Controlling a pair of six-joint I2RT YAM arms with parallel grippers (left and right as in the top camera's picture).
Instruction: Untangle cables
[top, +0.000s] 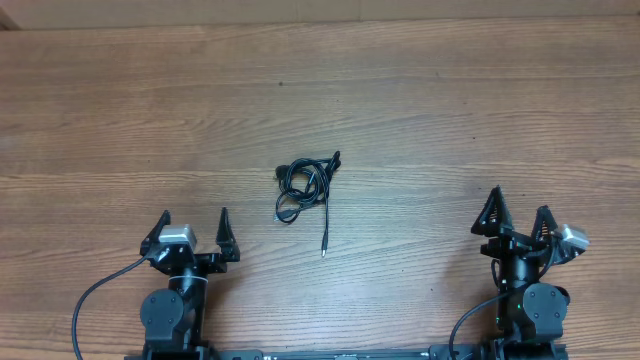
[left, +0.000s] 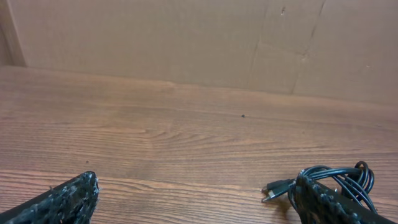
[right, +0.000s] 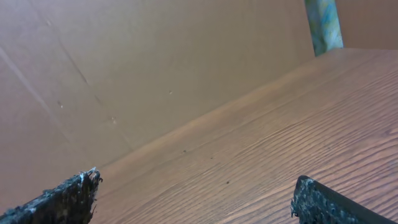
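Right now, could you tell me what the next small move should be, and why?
Probably ease the left gripper forward and rightward toward the black cable bundle. Both arms' fingers are open and empty; the bundle lies untouched on the table, nearer the left arm, and shows in the left wrist view, not the right.

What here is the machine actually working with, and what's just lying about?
For the job:
- tangled black cable, lying mid-table
- left pincer and right pincer, both open and holding nothing

Just there:
- wooden table
- cardboard wall behind the table
- blue-green post, seen only in the right wrist view
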